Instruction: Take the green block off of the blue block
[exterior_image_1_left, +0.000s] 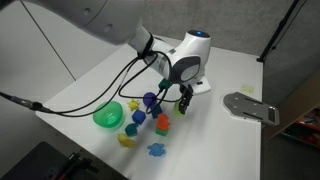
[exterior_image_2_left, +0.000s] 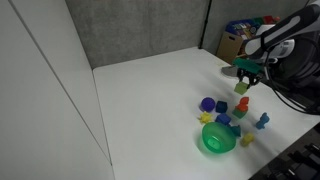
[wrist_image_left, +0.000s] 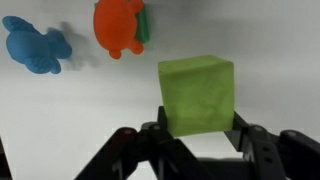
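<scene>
The black gripper (wrist_image_left: 198, 132) is clenching the small pale-lime cube (wrist_image_left: 196, 95) between its fingers, above the white table (wrist_image_left: 60, 120). An orange toy (wrist_image_left: 118, 27) is lying farther off.

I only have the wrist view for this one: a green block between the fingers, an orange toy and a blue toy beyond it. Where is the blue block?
Observer: The blue block stands among the toys beside a green bowl, with nothing visible on top of it.
Reviewer: So the green block is clear of it?
Observer: Yes. In both exterior views the gripper holds the green block off to one side of that cluster.
Reviewer: Anything else there I can't see?
Observer: A purple ball lies in the same cluster, near the bowl.
</scene>
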